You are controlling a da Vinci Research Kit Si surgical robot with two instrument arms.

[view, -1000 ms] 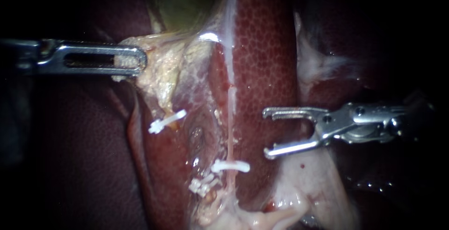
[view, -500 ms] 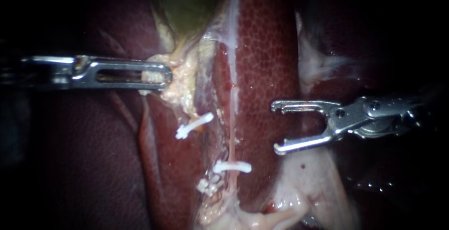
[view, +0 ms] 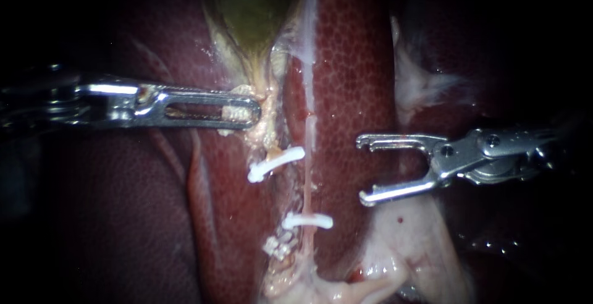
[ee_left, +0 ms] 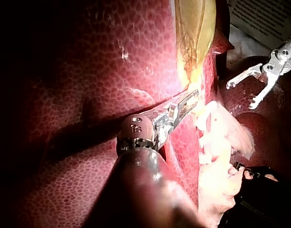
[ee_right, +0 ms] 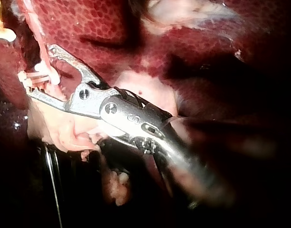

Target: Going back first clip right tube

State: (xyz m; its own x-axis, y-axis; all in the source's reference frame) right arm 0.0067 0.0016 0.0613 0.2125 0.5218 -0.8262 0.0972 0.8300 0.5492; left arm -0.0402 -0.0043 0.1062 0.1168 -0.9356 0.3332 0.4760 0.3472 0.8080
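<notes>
Liver (view: 352, 63) backdrop, clip (view: 307, 220) on right tube (view: 306, 190), clear of spread right pincer (view: 363, 169)

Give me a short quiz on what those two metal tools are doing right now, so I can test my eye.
1. True or false: the right instrument has its jaws shut.
2. What is the left instrument gripping? A) a needle B) pale tissue under the gallbladder C) a white clip
3. Fill the gap: the lower white clip sits across a thin pink ____.
Key: 1 false; its jaws stand open and hold nothing. 2 B. 3 tube.
</notes>
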